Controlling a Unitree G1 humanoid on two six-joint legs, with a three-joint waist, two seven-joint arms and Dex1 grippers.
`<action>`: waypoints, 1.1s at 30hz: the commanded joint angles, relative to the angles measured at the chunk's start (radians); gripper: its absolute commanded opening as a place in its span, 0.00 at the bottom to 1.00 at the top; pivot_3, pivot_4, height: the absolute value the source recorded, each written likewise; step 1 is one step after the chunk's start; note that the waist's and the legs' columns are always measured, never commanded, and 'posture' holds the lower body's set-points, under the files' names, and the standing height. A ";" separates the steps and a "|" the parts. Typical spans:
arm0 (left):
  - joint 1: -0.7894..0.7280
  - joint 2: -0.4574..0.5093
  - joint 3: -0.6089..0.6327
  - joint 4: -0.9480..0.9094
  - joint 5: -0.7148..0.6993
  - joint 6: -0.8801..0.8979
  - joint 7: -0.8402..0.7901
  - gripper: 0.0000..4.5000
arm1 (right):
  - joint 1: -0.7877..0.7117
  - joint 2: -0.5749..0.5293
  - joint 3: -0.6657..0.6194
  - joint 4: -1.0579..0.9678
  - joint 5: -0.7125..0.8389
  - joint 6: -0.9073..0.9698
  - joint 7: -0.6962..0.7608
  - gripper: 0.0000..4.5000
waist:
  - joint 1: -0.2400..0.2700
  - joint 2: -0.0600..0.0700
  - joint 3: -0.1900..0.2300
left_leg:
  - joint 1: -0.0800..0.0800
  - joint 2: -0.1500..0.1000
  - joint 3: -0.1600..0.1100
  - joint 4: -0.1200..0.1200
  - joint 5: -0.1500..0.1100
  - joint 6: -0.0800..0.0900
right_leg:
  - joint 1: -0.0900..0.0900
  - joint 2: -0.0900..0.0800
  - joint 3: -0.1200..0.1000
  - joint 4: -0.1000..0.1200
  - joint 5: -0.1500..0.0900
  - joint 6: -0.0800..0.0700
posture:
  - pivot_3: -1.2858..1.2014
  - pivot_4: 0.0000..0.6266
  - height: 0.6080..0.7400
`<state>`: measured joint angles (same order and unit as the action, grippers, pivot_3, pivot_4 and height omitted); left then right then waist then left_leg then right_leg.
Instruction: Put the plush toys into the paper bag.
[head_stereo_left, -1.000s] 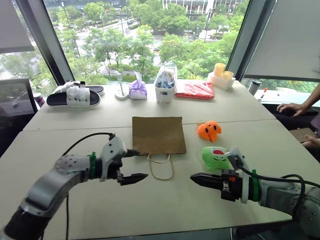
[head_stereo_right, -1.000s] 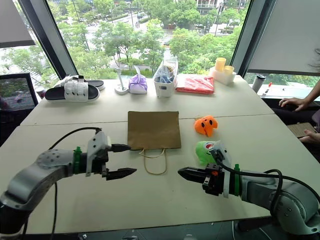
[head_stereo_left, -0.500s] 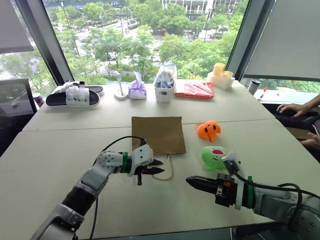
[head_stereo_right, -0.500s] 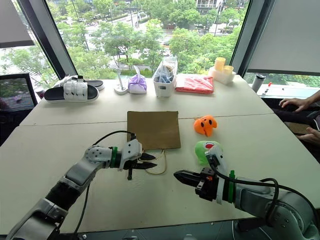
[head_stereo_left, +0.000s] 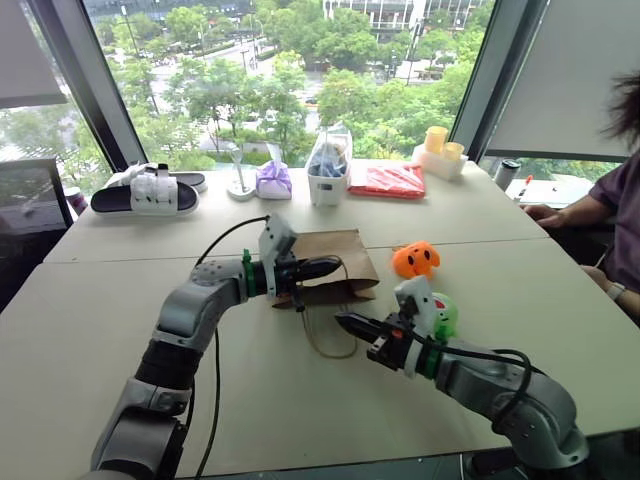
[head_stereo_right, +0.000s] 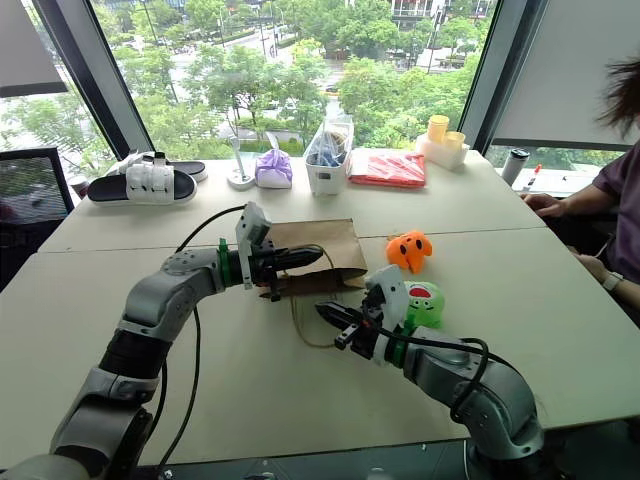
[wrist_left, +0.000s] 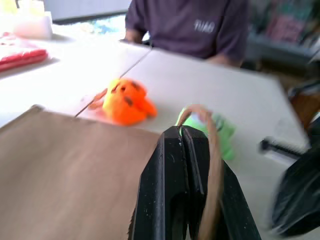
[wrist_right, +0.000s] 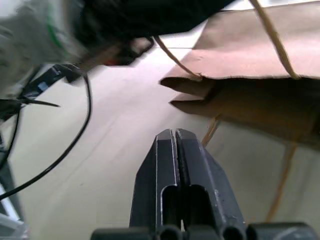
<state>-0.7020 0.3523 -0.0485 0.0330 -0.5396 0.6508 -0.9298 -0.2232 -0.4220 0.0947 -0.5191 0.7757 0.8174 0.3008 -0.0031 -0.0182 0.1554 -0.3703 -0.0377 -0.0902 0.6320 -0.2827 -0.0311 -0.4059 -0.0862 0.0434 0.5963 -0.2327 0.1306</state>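
Plain brown kraft paper bag (head_stereo_left: 335, 262) with thin twisted-paper loop handles sits mid-table, near mouth edge lifted off the white tabletop, far end down; one handle loop hangs onto the table below the mouth, the other is up at the raised edge. Bright orange plush toy (head_stereo_left: 417, 259) with dangling limbs lies just beside the bag's right side. Lime green round plush toy (head_stereo_right: 423, 304) with red-white mouth lies nearer, right of the bag's mouth.

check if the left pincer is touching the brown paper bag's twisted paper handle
Touching. In the left wrist view the left pincer is shut with the brown paper bag's twisted paper handle looped against its fingers.
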 joint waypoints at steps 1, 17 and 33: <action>-0.017 -0.010 0.057 -0.051 -0.096 0.114 0.041 0.01 | -0.051 0.042 0.024 0.035 -0.086 -0.062 -0.011 0.00 | -0.009 0.000 0.000 | 0.000 0.000 0.000 0.000 0.000 0.000 | 0.000 0.000 0.000 0.000 0.000 0.000 | 0.52 0.24 1.00; -0.023 -0.128 0.176 -0.087 -0.280 0.255 0.234 0.01 | -0.234 0.136 0.187 0.479 -0.500 -0.238 0.017 0.00 | -0.012 0.000 0.000 | 0.001 0.000 0.000 -0.001 0.001 -0.002 | -0.001 0.000 0.000 0.001 0.000 -0.001 | 0.52 0.24 1.00; -0.102 -0.171 0.206 -0.215 -0.475 0.330 0.345 0.01 | -0.176 0.172 0.229 0.548 -0.693 -0.287 0.047 0.00 | -0.012 0.000 -0.001 | 0.001 0.000 0.000 -0.001 0.002 -0.004 | -0.001 0.000 0.000 0.001 0.000 -0.001 | 0.52 0.24 1.00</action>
<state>-0.7747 0.1875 0.1378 -0.1318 -0.9602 0.9717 -0.5871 -0.4145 -0.2568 0.3147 0.0325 0.0956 0.5161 0.3393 -0.0154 -0.0182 0.1546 -0.3692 -0.0381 -0.0902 0.6311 -0.2807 -0.0348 -0.4065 -0.0859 0.0438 0.5973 -0.2323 0.1300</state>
